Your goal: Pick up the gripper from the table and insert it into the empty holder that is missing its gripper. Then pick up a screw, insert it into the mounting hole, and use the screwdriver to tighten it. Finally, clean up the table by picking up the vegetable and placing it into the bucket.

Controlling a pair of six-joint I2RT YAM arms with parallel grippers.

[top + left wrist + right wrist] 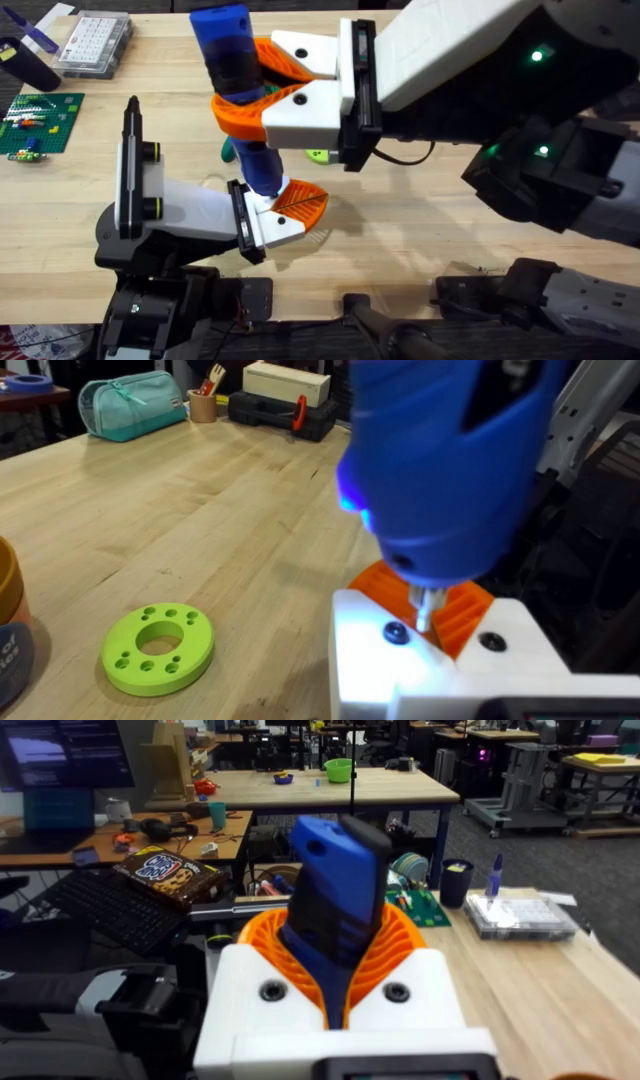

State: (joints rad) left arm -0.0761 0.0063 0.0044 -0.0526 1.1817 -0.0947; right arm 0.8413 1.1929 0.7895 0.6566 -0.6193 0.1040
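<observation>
My right gripper [240,92] is shut on the blue screwdriver [230,45], its orange ribbed jaws clamped round the black band, as the right wrist view [335,935] also shows. The screwdriver [450,460] stands nearly upright with its metal bit down on the white base of the small orange gripper [298,205]. That gripper [465,610] sits at the black end plate of the grey-white holder [190,210]. A dark screw head [397,632] shows in the base beside the bit. The dark green vegetable [229,148] peeks out behind the screwdriver. The bucket [8,610] is at the table's far side.
A lime-green ring [157,648] lies on the wood near the holder, and is also visible from overhead [318,155]. At the back left are a clear parts box [95,40], a black cup [28,62] and a green board with small pieces [40,122].
</observation>
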